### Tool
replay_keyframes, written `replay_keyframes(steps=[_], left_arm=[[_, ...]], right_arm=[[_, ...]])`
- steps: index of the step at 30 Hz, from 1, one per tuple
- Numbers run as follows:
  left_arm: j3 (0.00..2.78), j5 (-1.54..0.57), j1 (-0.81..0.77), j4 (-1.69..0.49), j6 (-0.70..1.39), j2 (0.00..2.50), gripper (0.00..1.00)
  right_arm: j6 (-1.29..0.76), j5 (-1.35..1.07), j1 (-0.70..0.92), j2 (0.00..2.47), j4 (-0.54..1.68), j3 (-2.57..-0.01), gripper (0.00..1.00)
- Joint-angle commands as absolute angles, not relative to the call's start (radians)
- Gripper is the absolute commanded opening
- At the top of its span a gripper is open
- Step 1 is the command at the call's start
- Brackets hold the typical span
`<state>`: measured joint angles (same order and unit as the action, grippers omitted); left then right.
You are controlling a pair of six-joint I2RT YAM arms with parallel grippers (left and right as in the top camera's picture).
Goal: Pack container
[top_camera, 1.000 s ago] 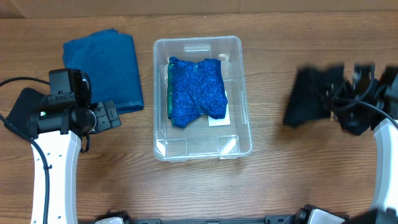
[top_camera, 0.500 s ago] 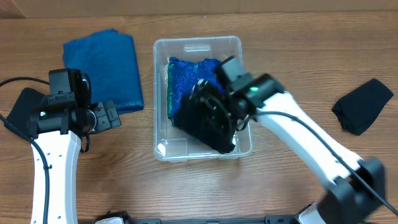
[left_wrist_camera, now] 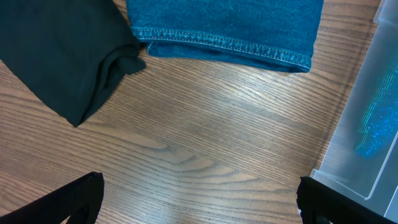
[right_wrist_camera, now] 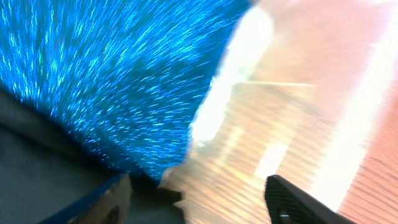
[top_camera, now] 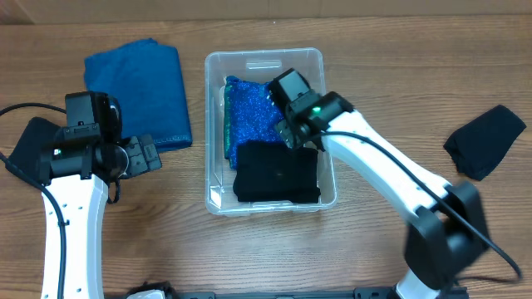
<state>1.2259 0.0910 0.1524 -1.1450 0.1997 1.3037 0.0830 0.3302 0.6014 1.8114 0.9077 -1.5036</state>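
1. The container (top_camera: pixel 264 56) sits mid-table between my two arms. It holds a sparkly blue cloth (top_camera: pixel 252 116) toward the far end and a folded black cloth (top_camera: pixel 277 174) at the near end.
2. My right gripper (right_wrist_camera: pixel 199 202) hangs over the container's inside, its fingers spread wide with nothing between them. That wrist view is blurred.
3. My left gripper (left_wrist_camera: pixel 199 202) is also spread wide and empty, above the table (left_wrist_camera: pixel 205 137) just left of the container.
4. A folded blue denim garment lies left of the container with a dark cloth (left_wrist_camera: pixel 59 56) near it. A black bundle (top_camera: pixel 486 141) lies far right.
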Motion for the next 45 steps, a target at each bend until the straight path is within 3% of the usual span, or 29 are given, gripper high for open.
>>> replay_keyframes(steps=[1,3,6,12,17,25,27,28,29,30,31,34,36,41,45], left_arm=[[1.246,0.100,0.158,-1.145,0.180,1.304,1.00],[1.246,0.100,0.158,-1.145,0.179,1.304,1.00],[1.246,0.101,0.158,-1.145,0.179,1.304,1.00],[1.246,0.101,0.158,-1.145,0.180,1.304,1.00],[1.246,0.101,0.158,-1.145,0.179,1.304,1.00],[1.246,0.101,0.158,-1.145,0.179,1.304,1.00],[1.246,0.101,0.158,-1.145,0.179,1.304,1.00],[1.246,0.101,0.158,-1.145,0.180,1.304,1.00],[1.246,0.101,0.158,-1.145,0.179,1.304,1.00],[1.246,0.101,0.158,-1.145,0.179,1.304,1.00],[1.246,0.101,0.158,-1.145,0.179,1.304,1.00],[1.246,0.100,0.158,-1.145,0.179,1.304,1.00],[1.246,0.101,0.158,-1.145,0.179,1.304,1.00],[1.246,0.101,0.158,-1.145,0.179,1.304,1.00],[1.246,0.100,0.158,-1.145,0.179,1.304,1.00]], right_arm=[[-0.187,0.426,0.524,1.576,0.899,-1.547,1.00],[-0.304,0.414,0.418,1.489,0.915,-1.547,1.00],[-0.426,0.266,0.095,1.437,1.005,-1.544,1.00],[-0.411,-0.067,-0.574,1.658,0.987,-1.470,1.00],[-0.327,-0.175,-0.725,1.890,0.913,-1.470,1.00],[-0.306,-0.186,-0.735,2.089,0.891,-1.470,1.00],[-0.306,-0.198,-0.735,2.091,0.887,-1.466,0.93],[-0.303,-0.229,-0.735,2.091,0.887,-1.466,0.81],[-0.271,-0.275,-0.735,2.090,0.886,-1.466,0.61],[-0.226,-0.369,-0.735,2.090,0.883,-1.466,0.27],[-0.227,-0.419,-0.735,2.090,0.884,-1.468,0.18],[-0.149,-0.597,-0.726,2.056,0.902,-1.491,0.06],[-0.096,-0.737,-0.664,1.918,0.925,-1.555,0.04],[0.063,-0.779,-0.440,1.688,1.038,-1.674,0.04],[0.330,-0.662,-0.089,1.545,1.155,-1.729,0.04]])
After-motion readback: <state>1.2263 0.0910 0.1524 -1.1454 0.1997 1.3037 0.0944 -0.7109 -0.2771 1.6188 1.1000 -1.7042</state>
